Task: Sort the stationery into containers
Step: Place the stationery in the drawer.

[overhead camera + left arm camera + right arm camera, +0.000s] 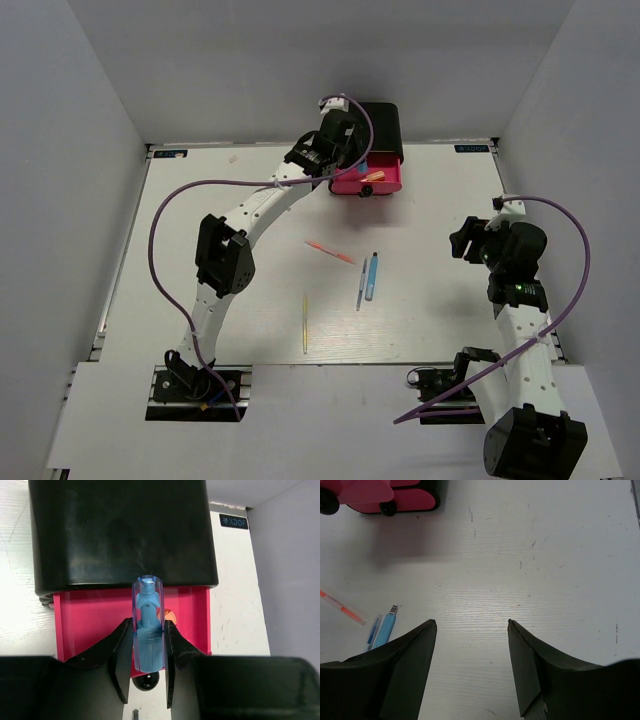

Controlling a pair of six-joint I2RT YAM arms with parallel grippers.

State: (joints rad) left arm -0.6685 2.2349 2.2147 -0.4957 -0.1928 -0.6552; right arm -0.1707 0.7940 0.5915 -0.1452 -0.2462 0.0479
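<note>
My left gripper (148, 626) is shut on a short blue stub (148, 597) and holds it upright over the open top hot-pink drawer (90, 625) of the black cabinet (120, 530). An orange stub (170, 615) lies in that drawer. In the top view the left gripper (350, 168) is at the drawer (388, 183). On the table lie a pink-orange pen (330, 252), a light blue marker (371, 277), a slim grey-blue pen (361, 290) and a thin yellow stick (305, 322). My right gripper (472, 622) is open and empty above bare table at the right (475, 240).
The drawer's black knob (145, 680) shows below the stub. The right wrist view shows the lower pink drawers (395, 495), the pink-orange pen (342, 608) and the marker (385, 630) to its right. Grey walls enclose the table on three sides.
</note>
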